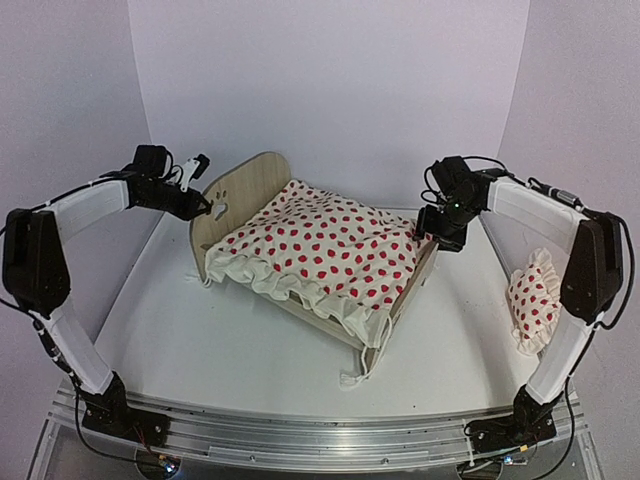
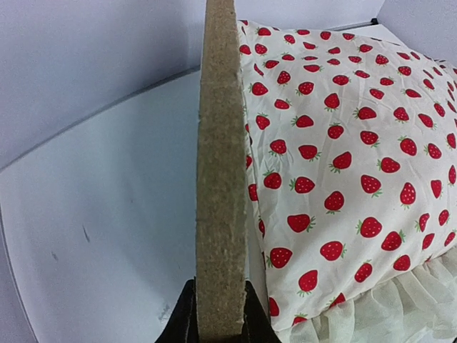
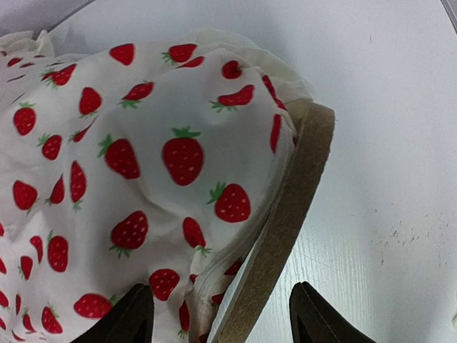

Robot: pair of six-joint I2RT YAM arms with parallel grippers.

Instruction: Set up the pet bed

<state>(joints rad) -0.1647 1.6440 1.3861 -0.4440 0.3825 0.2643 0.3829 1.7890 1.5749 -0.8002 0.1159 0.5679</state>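
Honestly, the right side worries me most. Bed (image 1: pixel 248 190) sits mid-table (image 1: pixel 200 340) at an angle, duvet (image 1: pixel 330 245) spread over it, pillow (image 1: pixel 535 300) off by the right arm. Left gripper (image 2: pixel 218 314) is pinched onto the headboard (image 2: pixel 220 179) edge. Hard to tell how deep that bite goes, so a one-sided pull could let the board pivot or slip out. Right gripper (image 3: pixel 223 314) hangs wide around the footboard (image 3: pixel 285 236) corner with duvet between the jaws too, so closing there probably snags cloth and drags it off.
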